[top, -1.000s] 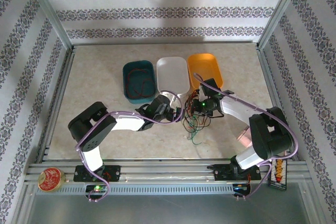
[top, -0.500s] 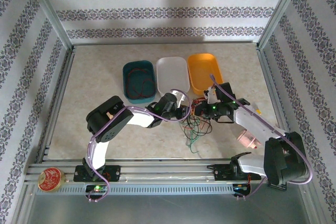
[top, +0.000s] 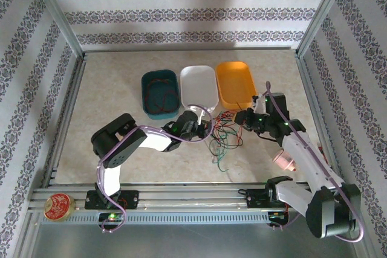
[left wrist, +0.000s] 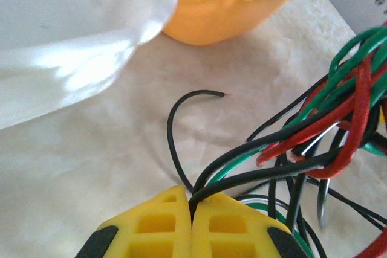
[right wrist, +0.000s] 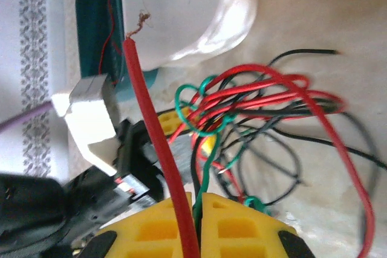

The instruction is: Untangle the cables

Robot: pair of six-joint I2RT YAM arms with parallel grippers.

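Note:
The cables (top: 224, 135), thin red, green and black wires, lie in a loose tangle on the table in front of the white and orange trays. My left gripper (top: 204, 130) is at the tangle's left edge. In the left wrist view it (left wrist: 193, 203) is shut on a black cable (left wrist: 254, 176) that runs off into the bundle (left wrist: 338, 119). My right gripper (top: 243, 118) is at the tangle's upper right. Seen from the right wrist, it (right wrist: 198, 203) is shut on green and black cables, and a red cable (right wrist: 151, 125) crosses its left finger.
Three trays stand in a row behind the tangle: teal (top: 144, 92) with a thin red wire inside, white (top: 198, 81) and orange (top: 236, 80). A round red tin (top: 57, 205) sits on the rail at the bottom left. Metal frame posts edge the table.
My left gripper has closed on a black cable at the tangle's left edge. My right arm has lifted its cables higher.

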